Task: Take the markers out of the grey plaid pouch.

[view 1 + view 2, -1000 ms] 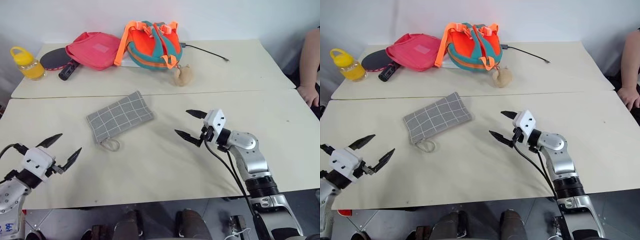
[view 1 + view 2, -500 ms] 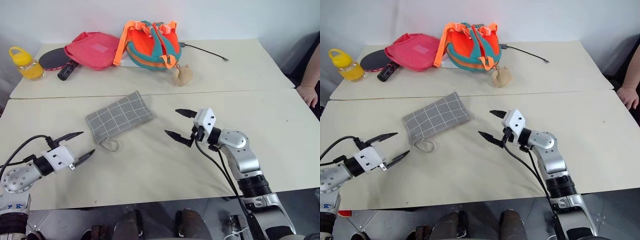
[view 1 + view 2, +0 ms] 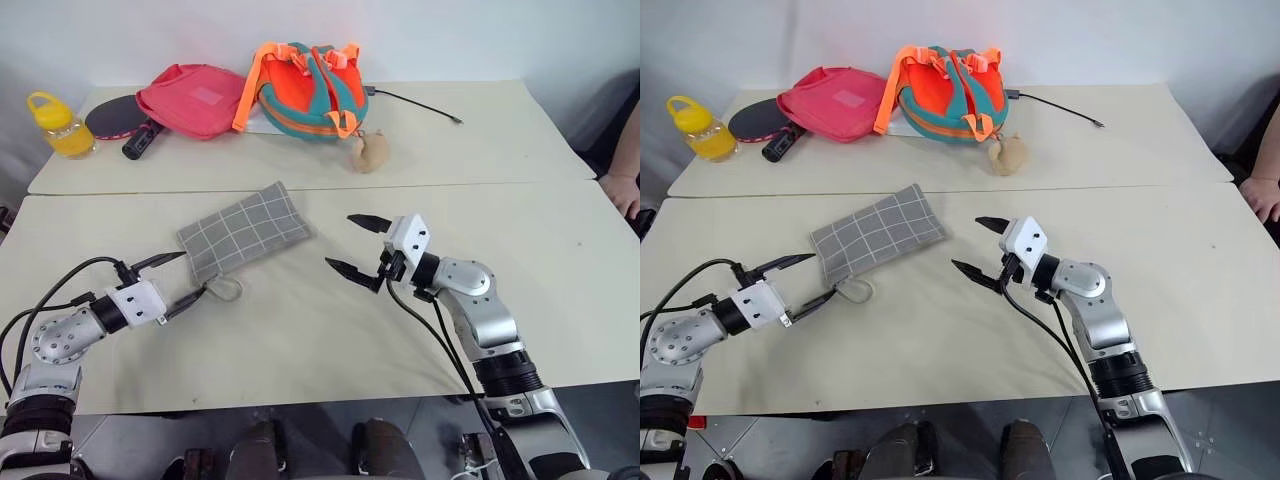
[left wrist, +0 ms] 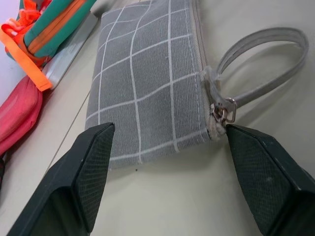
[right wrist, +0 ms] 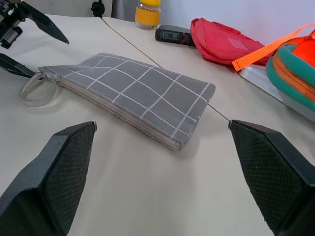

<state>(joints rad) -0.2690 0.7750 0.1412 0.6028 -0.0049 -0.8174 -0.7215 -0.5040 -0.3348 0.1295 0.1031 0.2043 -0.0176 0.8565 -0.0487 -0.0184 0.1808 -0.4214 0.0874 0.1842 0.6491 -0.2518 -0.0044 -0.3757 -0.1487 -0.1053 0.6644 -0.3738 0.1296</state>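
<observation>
Pouch: the grey plaid pouch (image 3: 243, 229) lies flat on the near table (image 3: 300, 340), left of the middle, set at a slant with its far end toward the right.
Pouch closure: the zip looks shut, with the zip pull (image 4: 220, 115) at the near left corner; no marker shows.
Loop: a small grey loop (image 3: 224, 289) hangs off that near left corner and rests on the table.
Left gripper: the left gripper (image 3: 175, 280) sits low at the pouch's near left end, fingers part open, holding nothing.
Left fingers: one finger points at the pouch's left edge, the other lies just beside the loop; touching cannot be told.
Right gripper: the right gripper (image 3: 353, 243) hovers to the right of the pouch, apart from it, fingers spread wide and empty, pointing left toward it.
Backpack: an orange and teal backpack (image 3: 305, 88) stands on the far table, behind the pouch.
Pink bag: a pink-red bag (image 3: 195, 98) lies to the left of the backpack.
Paddle: a black paddle (image 3: 120, 122) lies partly under the pink bag's left side.
Bottle: a yellow bottle (image 3: 58, 127) stands at the far left.
Small toy: a tan lump (image 3: 368, 151) sits just near of the backpack.
Cable: a dark cable (image 3: 415, 104) runs right from the backpack.
Person: a hand (image 3: 624, 190) rests at the right edge of the table.
</observation>
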